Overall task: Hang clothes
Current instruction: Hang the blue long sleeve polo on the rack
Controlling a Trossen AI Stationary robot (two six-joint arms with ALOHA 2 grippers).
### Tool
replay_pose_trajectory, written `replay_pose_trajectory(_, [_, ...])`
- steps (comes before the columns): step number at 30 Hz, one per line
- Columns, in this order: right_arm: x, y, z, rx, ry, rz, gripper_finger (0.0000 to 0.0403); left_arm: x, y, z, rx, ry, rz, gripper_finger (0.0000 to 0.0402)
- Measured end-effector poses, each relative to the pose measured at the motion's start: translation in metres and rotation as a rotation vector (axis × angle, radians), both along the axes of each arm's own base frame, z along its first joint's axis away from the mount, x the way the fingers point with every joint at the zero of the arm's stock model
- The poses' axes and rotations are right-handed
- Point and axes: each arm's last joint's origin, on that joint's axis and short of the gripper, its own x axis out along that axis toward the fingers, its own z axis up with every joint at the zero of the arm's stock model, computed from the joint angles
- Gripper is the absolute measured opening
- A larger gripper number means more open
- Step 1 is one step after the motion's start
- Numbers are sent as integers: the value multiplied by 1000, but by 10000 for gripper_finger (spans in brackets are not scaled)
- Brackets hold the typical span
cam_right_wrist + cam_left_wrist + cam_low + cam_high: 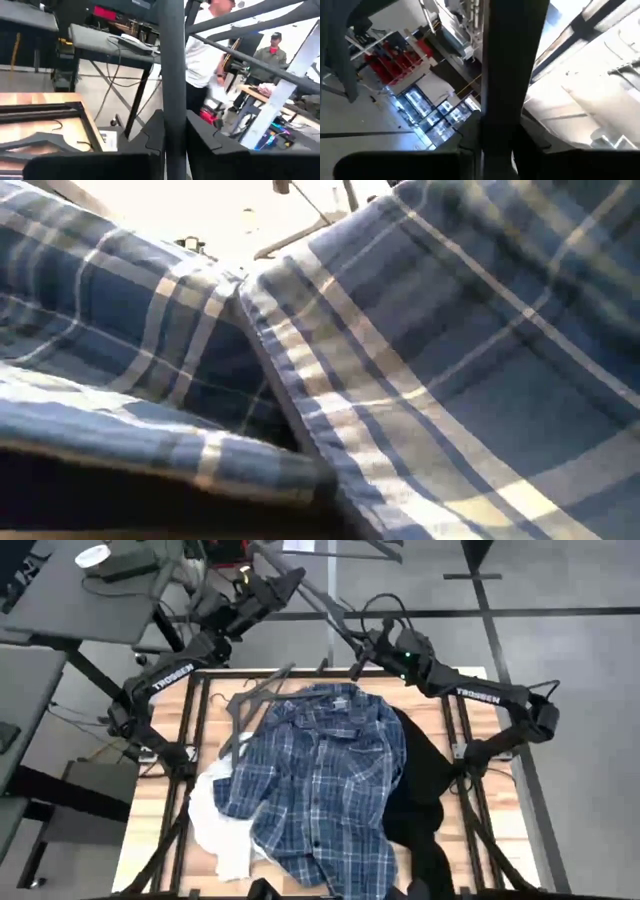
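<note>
The blue-and-white plaid shirt lies spread on the table's middle and fills the low view. It lies over the black top on its right and the white top on its left. A dark grey hanger runs slantwise above the table's far edge. My left gripper is shut on the hanger's far part, and my right gripper on its nearer part. Both are clear of the clothes. My left gripper has the hanger between its two fingers, and the fingers lie across it. The hanger is clear of the table. My right gripper pinches the grey hanger between its two fingers, across the hanger, which runs on past them.
Dark thin hangers lie on the table's far left, by the shirt's collar. Black frame rails run along the table's sides. Desks and stands are beyond the far edge. People stand in the room behind.
</note>
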Motion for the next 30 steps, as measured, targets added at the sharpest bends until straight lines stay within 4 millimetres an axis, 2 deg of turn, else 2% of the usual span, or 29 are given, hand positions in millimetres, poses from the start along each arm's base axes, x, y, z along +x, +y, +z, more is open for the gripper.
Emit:
replay_pose_trajectory(4, [-2, -1, 13, 84, -10, -19, 31, 2, 1, -6, 117, 130, -16, 118])
replay_pose_trajectory(10, [-14, 5, 28, 120, 58, -24, 31, 0, 14, -23, 167, 328, 6, 129])
replay_pose_trajectory(17, [-57, 13, 46, 210, 65, -95, 31, -7, 28, -53, 138, 634, 27, 131])
replay_pose_trajectory(24, [-109, 30, 60, 265, 108, -159, 31, -18, 29, -82, 177, 953, 0, 131])
replay_pose_trajectory(27, [-124, 34, 59, 303, 143, -198, 31, -22, 26, -94, 204, 1097, -14, 131])
replay_pose_trajectory(30, [-129, 38, 57, 337, 164, -203, 31, -27, 22, -108, 191, 1237, -72, 132])
